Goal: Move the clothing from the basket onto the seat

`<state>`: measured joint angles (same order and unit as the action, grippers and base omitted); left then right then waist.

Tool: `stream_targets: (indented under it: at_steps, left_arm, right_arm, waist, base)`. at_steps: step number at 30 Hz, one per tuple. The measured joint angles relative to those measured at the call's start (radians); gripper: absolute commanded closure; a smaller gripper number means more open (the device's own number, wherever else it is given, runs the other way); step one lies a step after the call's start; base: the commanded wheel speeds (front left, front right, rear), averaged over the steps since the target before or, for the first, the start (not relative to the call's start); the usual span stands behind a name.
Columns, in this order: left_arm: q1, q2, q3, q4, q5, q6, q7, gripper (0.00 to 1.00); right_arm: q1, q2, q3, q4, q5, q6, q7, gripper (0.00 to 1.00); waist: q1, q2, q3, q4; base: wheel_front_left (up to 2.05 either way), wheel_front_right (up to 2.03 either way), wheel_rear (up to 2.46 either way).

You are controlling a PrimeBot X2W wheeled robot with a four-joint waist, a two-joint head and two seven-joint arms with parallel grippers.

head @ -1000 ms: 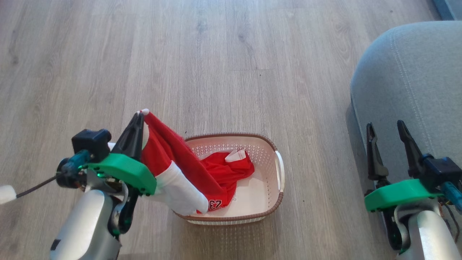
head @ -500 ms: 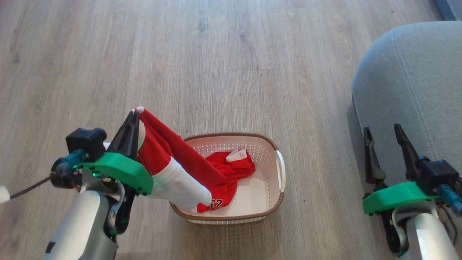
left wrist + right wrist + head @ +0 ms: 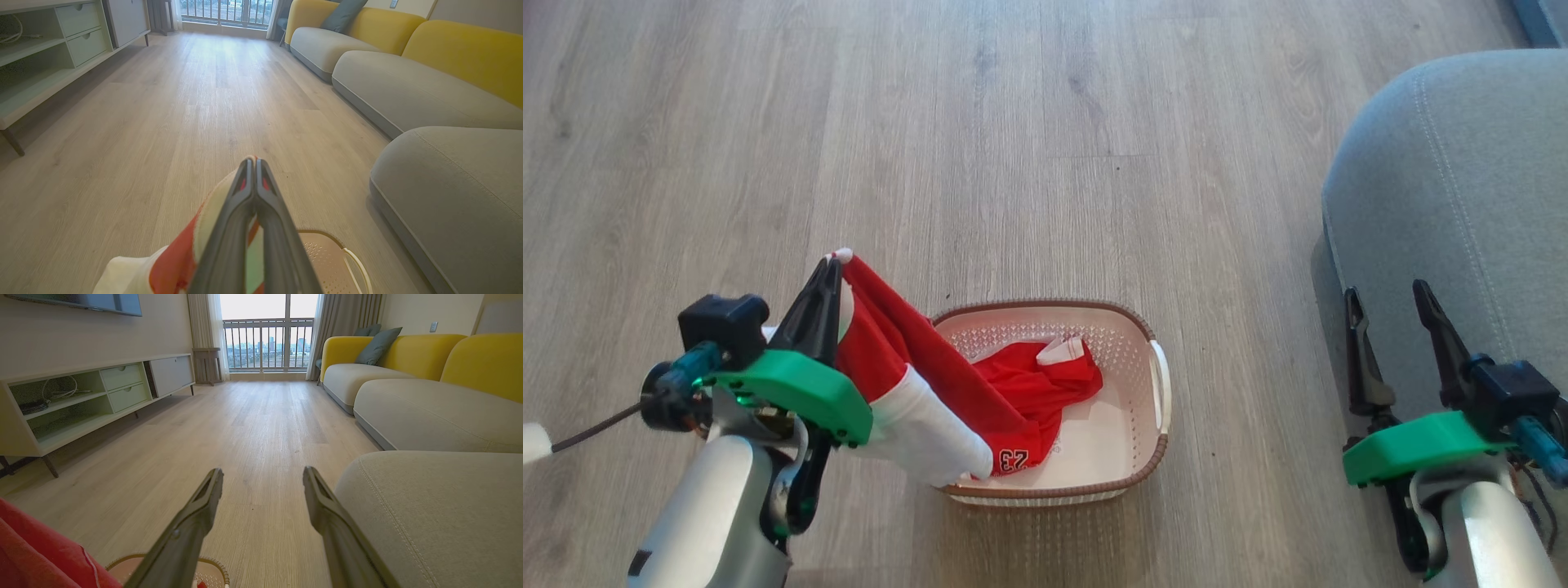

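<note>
My left gripper (image 3: 832,263) is shut on the red and white clothing (image 3: 931,384), pinching its white-edged hem above the floor, left of the basket (image 3: 1156,445). The garment hangs from the fingertips down into the cream basket, its number 23 near the front wall. More red clothing (image 3: 1045,380) with a striped collar lies inside. In the left wrist view the closed fingers (image 3: 254,192) clamp red and white cloth (image 3: 175,261). My right gripper (image 3: 1388,290) stands open and holds nothing beside the grey seat (image 3: 1462,163).
Wooden floor (image 3: 1013,147) surrounds the basket. In the wrist views a low media cabinet (image 3: 81,400) runs along the left wall. Grey and yellow sofa sections (image 3: 408,375) line the right, and a balcony door (image 3: 267,335) is at the far end.
The left gripper and the held garment have stayed nearly in place, rising a little and then settling slightly lower. The right gripper is still open beside the seat.
</note>
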<state>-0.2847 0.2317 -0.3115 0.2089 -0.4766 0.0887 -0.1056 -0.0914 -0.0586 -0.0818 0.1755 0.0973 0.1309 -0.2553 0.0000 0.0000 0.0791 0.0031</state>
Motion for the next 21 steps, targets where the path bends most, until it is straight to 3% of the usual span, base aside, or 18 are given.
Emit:
stream_targets:
  at_steps: [14, 17, 21]
  left_arm:
    - [0.0, 0.001, -0.014, 0.002, -0.008, 0.0, 0.0, 1.0]
    - [-0.002, 0.001, -0.04, -0.003, -0.008, -0.007, 0.009, 1.0]
    - [-0.008, -0.005, -0.088, -0.026, -0.006, -0.026, 0.032, 1.0]
  right_arm:
    - [-0.001, -0.01, 0.028, 0.0, -0.001, 0.0, 0.0, 0.0]
    - [-0.013, -0.032, 0.129, 0.006, 0.015, 0.0, 0.0, 0.0]
    - [-0.067, -0.08, 0.362, 0.031, 0.09, 0.0, 0.0, 0.0]
  waist:
    - [0.0, 0.0, -0.002, 0.005]
    - [0.0, 0.0, -0.004, 0.008]
    - [0.0, 0.0, -0.01, 0.013]
  base:
    - [0.0, 0.0, 0.0]
    - [0.0, 0.0, 0.0]
    - [0.0, 0.0, 0.0]
